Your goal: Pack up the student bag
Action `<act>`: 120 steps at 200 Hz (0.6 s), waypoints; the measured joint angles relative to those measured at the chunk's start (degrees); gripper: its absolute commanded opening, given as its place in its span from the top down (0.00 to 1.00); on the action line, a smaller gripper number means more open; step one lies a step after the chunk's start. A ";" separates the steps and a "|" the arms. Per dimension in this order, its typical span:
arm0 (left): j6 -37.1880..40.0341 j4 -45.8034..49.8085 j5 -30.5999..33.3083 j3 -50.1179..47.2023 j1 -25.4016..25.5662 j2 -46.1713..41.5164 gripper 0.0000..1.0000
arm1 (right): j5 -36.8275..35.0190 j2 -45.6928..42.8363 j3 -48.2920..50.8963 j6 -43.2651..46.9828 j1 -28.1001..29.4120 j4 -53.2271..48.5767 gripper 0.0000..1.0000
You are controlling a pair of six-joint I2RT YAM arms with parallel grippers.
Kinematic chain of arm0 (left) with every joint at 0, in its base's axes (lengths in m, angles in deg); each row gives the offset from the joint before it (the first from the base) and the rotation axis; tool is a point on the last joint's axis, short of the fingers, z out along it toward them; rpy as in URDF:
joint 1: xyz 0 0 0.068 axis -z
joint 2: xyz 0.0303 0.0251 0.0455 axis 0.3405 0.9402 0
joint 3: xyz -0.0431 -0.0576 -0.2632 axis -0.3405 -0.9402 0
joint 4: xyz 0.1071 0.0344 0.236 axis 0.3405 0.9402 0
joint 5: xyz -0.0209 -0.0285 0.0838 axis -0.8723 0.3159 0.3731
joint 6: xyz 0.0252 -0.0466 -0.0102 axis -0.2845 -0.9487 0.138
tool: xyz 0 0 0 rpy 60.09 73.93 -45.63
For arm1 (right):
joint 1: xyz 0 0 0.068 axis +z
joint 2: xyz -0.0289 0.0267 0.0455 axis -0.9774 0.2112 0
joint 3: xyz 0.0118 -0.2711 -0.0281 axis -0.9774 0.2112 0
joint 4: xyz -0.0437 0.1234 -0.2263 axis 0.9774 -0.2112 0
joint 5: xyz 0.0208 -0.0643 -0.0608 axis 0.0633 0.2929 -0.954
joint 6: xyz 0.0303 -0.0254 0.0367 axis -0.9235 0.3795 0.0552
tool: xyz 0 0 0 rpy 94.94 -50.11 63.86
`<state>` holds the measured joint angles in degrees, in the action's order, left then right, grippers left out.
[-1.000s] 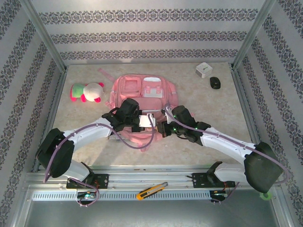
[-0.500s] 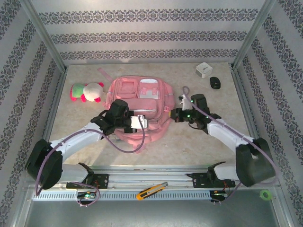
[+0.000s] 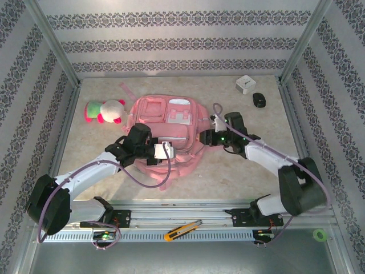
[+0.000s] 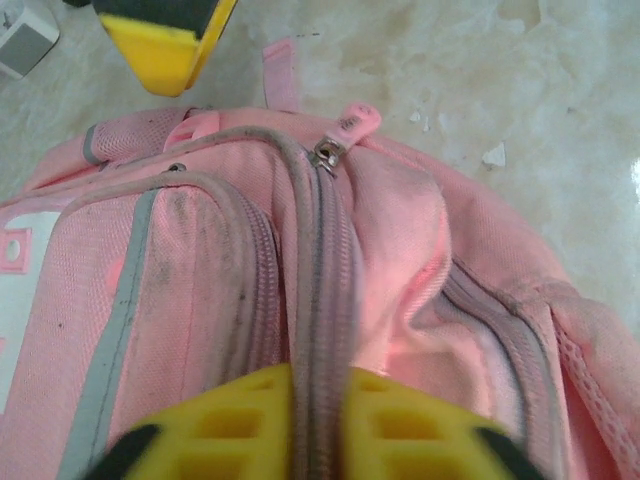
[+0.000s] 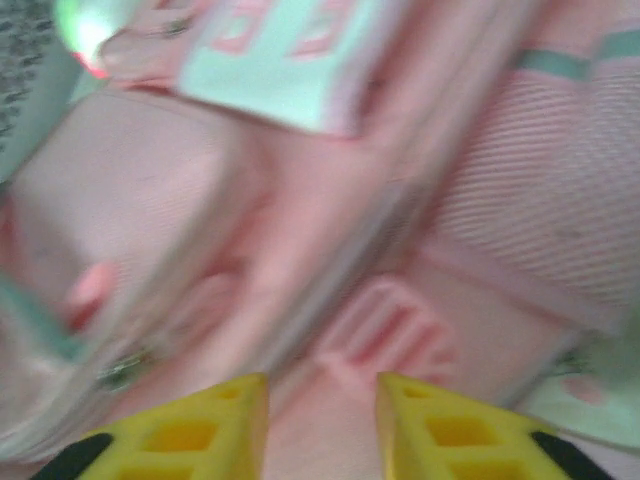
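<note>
Left pincer (image 4: 320, 374) atop the student bag (image 3: 151, 108); right pincer (image 5: 322, 386) alongside.

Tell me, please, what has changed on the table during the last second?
Both arms drew apart from the middle of the student bag: the left gripper went left, the right gripper out to its right edge. The bag slid slightly left. The plush toy stayed.

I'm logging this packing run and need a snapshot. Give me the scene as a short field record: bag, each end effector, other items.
bag: student bag lies flat, front side up
left end effector: straddles a zipper line on the bag; grip unclear
right end effector: jaws apart, at the bag's right edge
other items: plush toy left of the bag; white cube and black object at far right
</note>
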<state>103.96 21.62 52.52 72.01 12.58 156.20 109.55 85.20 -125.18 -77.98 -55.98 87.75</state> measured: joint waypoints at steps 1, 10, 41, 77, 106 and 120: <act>-0.13 -0.02 0.00 -0.02 0.00 0.02 0.50 | -0.09 -0.39 0.09 0.13 0.39 0.02 0.61; -1.90 -0.48 -0.76 -0.20 0.00 -0.26 0.42 | -0.55 -3.08 0.70 0.48 2.58 -0.15 0.59; -8.26 -2.19 -2.25 -0.22 0.02 -1.81 0.23 | -1.07 -10.08 2.69 2.78 7.34 -0.37 0.48; -11.17 -4.68 1.95 0.52 0.07 -1.40 0.21 | -2.27 -13.94 5.62 9.53 7.61 -2.67 0.48; -7.87 -3.91 3.78 5.03 0.07 2.62 0.20 | -2.82 -16.76 6.54 16.13 7.61 -5.38 0.48; -5.51 -2.62 3.72 6.75 0.07 4.37 0.18 | -3.04 -17.81 6.56 19.02 7.61 -6.27 0.48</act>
<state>98.45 18.99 56.23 78.76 12.65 160.57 106.51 67.39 -118.62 -58.97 -48.37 81.48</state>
